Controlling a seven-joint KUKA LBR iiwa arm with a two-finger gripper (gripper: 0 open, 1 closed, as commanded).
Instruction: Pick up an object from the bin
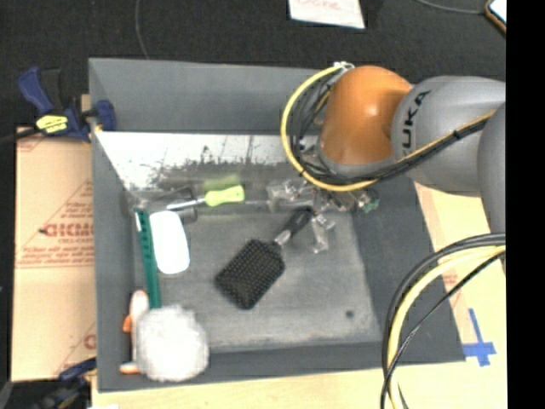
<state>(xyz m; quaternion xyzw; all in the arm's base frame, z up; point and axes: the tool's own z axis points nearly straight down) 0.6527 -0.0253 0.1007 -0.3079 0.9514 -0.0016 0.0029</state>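
Hovering over the bin (109, 228), your pincer (317, 227) stands by the handle end of the black brush (249, 273) lying mid-floor, head pointing lower left (apart or together, you cannot tell).

You look down on the grey metal bin (196, 96) from above and slightly to one side, close enough that its floor and walls fill most of your frame. The arm (451, 135) enters from your right, its orange wrist cover (358, 118) directly above the gripper (311, 220).
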